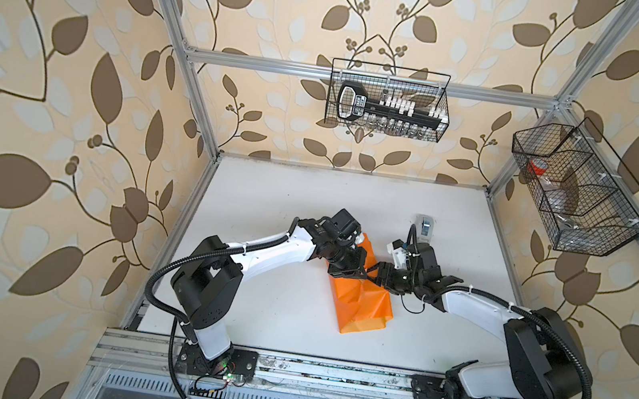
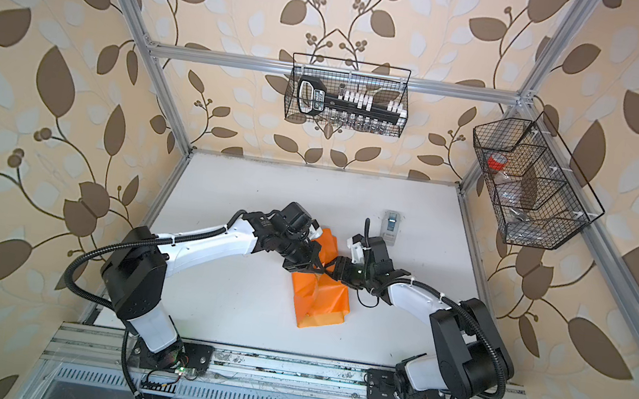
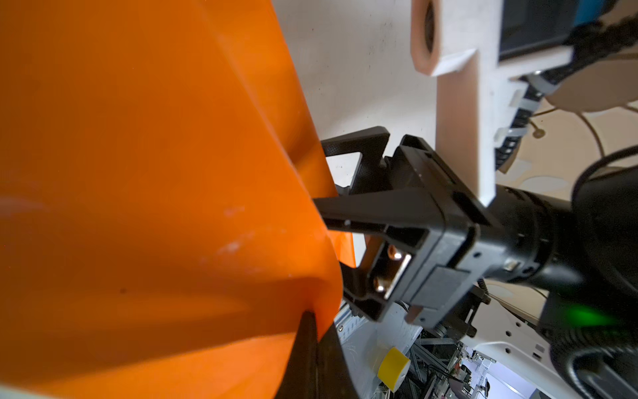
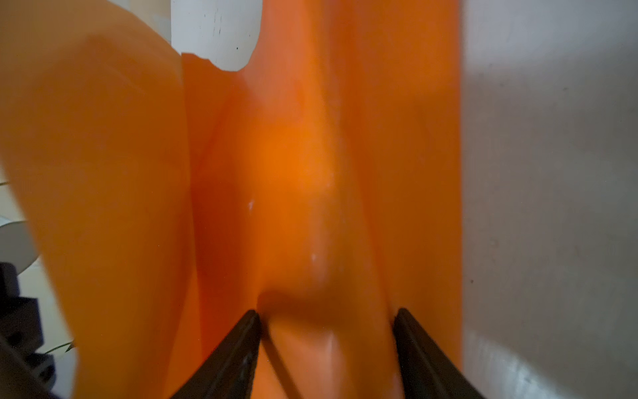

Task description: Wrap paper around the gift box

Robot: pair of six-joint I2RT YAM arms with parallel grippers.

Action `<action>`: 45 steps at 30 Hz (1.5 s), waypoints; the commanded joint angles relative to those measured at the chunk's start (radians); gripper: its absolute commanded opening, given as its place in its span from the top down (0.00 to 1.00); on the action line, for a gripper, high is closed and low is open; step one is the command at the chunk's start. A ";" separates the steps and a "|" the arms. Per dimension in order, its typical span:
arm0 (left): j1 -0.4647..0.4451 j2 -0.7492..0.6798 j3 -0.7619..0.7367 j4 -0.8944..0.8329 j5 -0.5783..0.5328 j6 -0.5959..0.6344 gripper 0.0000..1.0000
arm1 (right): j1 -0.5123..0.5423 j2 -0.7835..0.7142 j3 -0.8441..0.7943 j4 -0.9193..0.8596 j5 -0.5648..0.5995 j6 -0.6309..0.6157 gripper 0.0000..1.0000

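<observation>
The paper lies folded and crumpled into a long orange bundle on the white table. Our two grippers meet over its far half, so most of the bundle trails from beneath the fingertips back toward the arm bases, and a shorter flap rises behind the left gripper's wrist. The left gripper reaches in from its own side with its jaws closed tight on a pinch of the sheet. In the left wrist view the paper fills most of the picture and gathers to a point at that gripper. The right gripper faces it almost tip to tip, and in both top views the two nearly touch. Its jaws stand partly apart. In the right wrist view its fingers straddle a rounded, raised fold of the paper, each tip touching the sheet on its own side of the fold. We see the gift box in none of the views and cannot tell where it sits. A small grey tape dispenser stands on the table just beyond the right gripper's wrist, on the side away from the arm bases and apart from the paper.
</observation>
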 commanded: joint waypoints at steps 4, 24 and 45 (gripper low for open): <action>-0.018 0.036 0.049 0.026 0.029 0.025 1.00 | 0.032 0.012 0.033 -0.019 0.020 0.010 0.38; -0.018 0.086 -0.058 0.153 0.018 -0.004 1.00 | 0.083 -0.040 0.033 -0.031 0.026 0.038 0.35; -0.018 -0.034 -0.102 0.143 -0.024 0.003 0.82 | 0.067 -0.064 0.049 -0.064 0.022 0.037 0.34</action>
